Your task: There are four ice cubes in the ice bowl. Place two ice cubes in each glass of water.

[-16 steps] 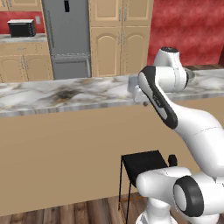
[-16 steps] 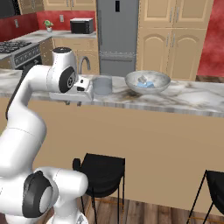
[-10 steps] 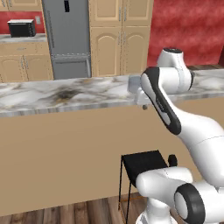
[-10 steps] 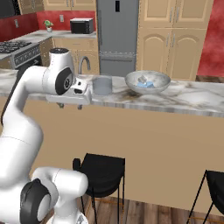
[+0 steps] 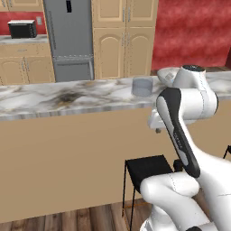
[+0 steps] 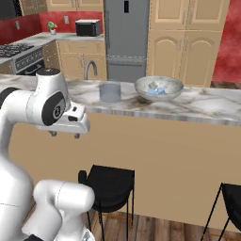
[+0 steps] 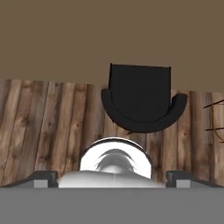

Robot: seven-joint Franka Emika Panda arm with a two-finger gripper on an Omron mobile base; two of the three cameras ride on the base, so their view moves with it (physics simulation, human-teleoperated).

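Note:
The ice bowl (image 6: 159,89), wide and speckled grey, stands on the marble counter (image 6: 197,106) with pale blue ice cubes (image 6: 157,89) inside. Left of it is a translucent grey-blue glass of water (image 6: 110,92), also seen at the counter's middle as the glass (image 5: 142,86). In the left base view the bowl (image 5: 163,74) peeks out behind my arm. My gripper (image 6: 65,135) hangs in front of the counter's tan face, below its top and left of the glass, pointing down. It is open and holds nothing. The hand view has the gripper (image 7: 111,178) with fingertips (image 7: 43,177) wide apart over the floor.
A black stool (image 7: 140,98) stands on the wooden floor right under the hand, close to the counter's front panel (image 5: 67,158). Another stool (image 6: 230,197) is at the right. Fridge, cabinets and a microwave (image 6: 88,28) line the far wall.
The hand has dropped from counter height, near the glass, to below the counter's edge and drawn back toward the robot. Its jaws have opened wider. Bowl and glass have not moved.

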